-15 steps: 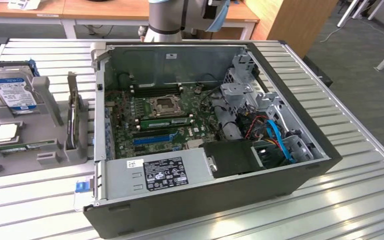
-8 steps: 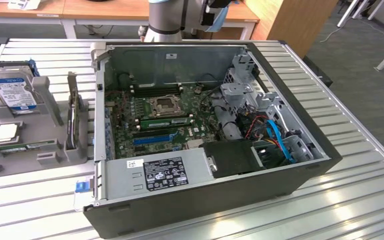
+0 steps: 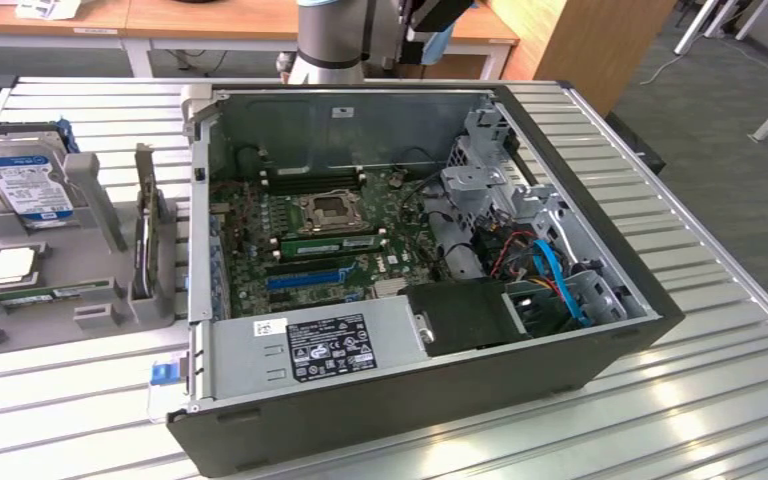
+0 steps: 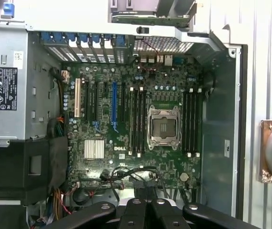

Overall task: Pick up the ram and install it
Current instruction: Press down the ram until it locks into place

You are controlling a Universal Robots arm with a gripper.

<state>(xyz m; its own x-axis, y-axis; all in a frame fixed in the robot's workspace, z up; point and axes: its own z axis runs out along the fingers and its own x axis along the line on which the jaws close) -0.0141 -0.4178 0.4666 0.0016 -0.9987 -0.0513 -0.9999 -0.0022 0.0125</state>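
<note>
Hovering closed pincer (image 4: 145, 206), well above PC case (image 4: 220, 95)

Green motherboard (image 4: 95, 130), blue slot (image 4: 114, 102), black tool (image 4: 145, 204), perhaps green ram (image 3: 53, 294).

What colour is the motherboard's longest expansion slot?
Blue; the expansion slot shows best in the wrist view.

A robotics lab: an opened computer case (image 3: 491, 400) on a slatted metal bench (image 3: 711, 400), wooden desks (image 3: 224, 15) behind.
</note>
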